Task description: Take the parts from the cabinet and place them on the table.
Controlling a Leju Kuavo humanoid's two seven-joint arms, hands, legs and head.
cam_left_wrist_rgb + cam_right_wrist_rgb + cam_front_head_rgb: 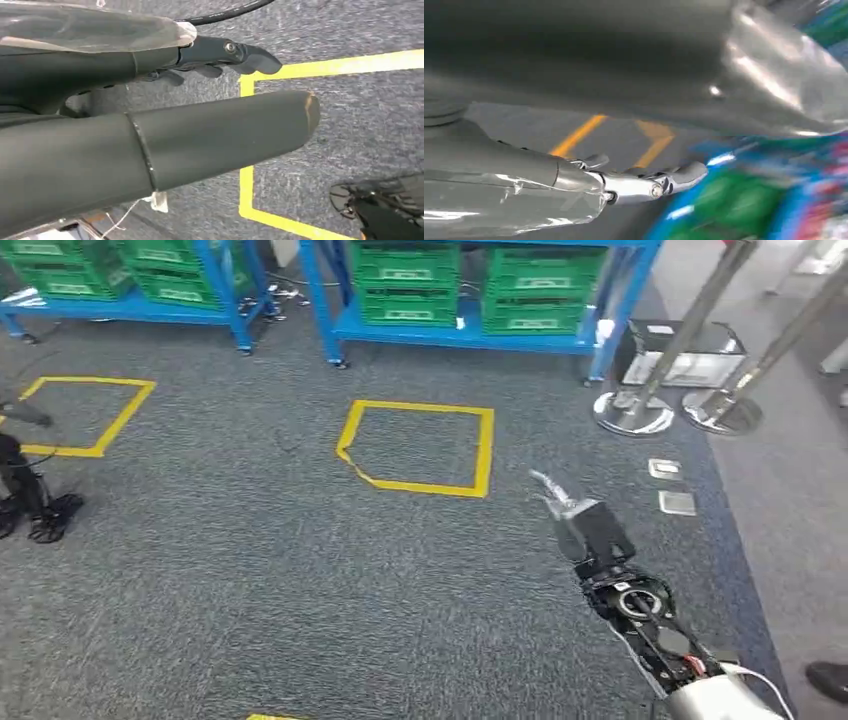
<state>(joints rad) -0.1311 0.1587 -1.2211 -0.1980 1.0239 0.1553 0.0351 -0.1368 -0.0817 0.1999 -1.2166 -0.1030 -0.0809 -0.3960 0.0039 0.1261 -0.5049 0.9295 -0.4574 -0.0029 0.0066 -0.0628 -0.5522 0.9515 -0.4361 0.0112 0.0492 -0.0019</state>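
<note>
Toward the upper centre, green plastic crates [405, 282] on the blue metal shelving [470, 335] lie well ahead of the right hand [590, 530], which is empty.

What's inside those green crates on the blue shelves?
Nothing can be told: the green crates on the blue shelves show their slotted fronts with white labels, and their walls and the shelf above hide the insides.

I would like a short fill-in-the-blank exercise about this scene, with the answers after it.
1. The crates on the blue shelves are ___ in colour.
2. The squares on the grey carpet are marked with ___ tape.
3. The right hand is wrapped in clear ___.
4. The two metal posts stand to the ___ of the shelves.

Answers: green; yellow; plastic; right
</note>
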